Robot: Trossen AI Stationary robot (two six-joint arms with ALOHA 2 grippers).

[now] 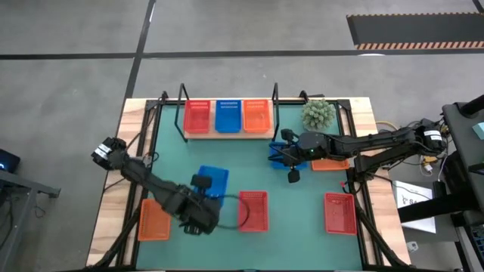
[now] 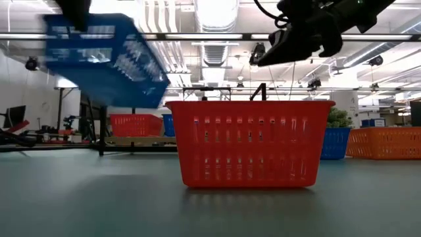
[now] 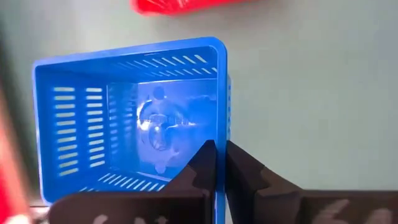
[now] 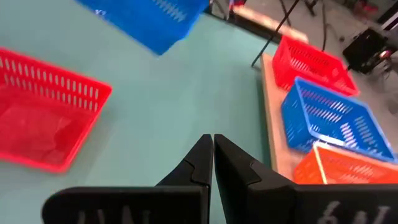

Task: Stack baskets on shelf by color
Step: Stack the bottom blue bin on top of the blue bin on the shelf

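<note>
We have the left tool point(image 3: 217, 163) clamped on one wall of a blue basket point(image 1: 212, 181), lifted off the worktop point(image 1: 302, 219) near-left of the shelf point(image 1: 227, 134). Our right tool point(image 4: 212, 155) is pinched together, empty, hovering right of the shelf. Gripped by one thin wall, the basket tilts and could slip or catch the shelf's black frame

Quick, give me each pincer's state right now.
Left pincer: shut on the wall of the blue plastic mesh basket, lifted off the table.
Right pincer: shut, holding nothing, above the green table.
</note>
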